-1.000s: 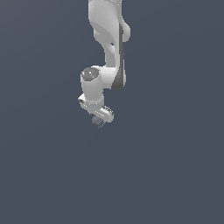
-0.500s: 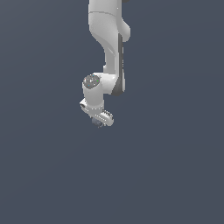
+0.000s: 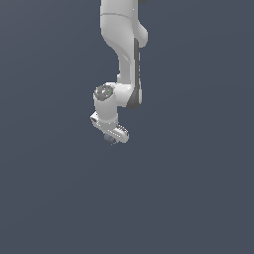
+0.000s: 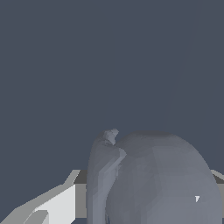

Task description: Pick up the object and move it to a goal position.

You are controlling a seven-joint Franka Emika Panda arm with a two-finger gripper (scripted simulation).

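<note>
Jaws clamped on the object (image 4: 162,183), held right between them under the white gripper (image 3: 111,139): a smooth, matte slate-grey roundish lump, stubby nub (image 4: 110,135) pointing away from the wrist.

No text, label, brand, number or sign can be read anywhere in either view: not on the white arm (image 3: 124,44), nor on the plain slate-grey background.
</note>
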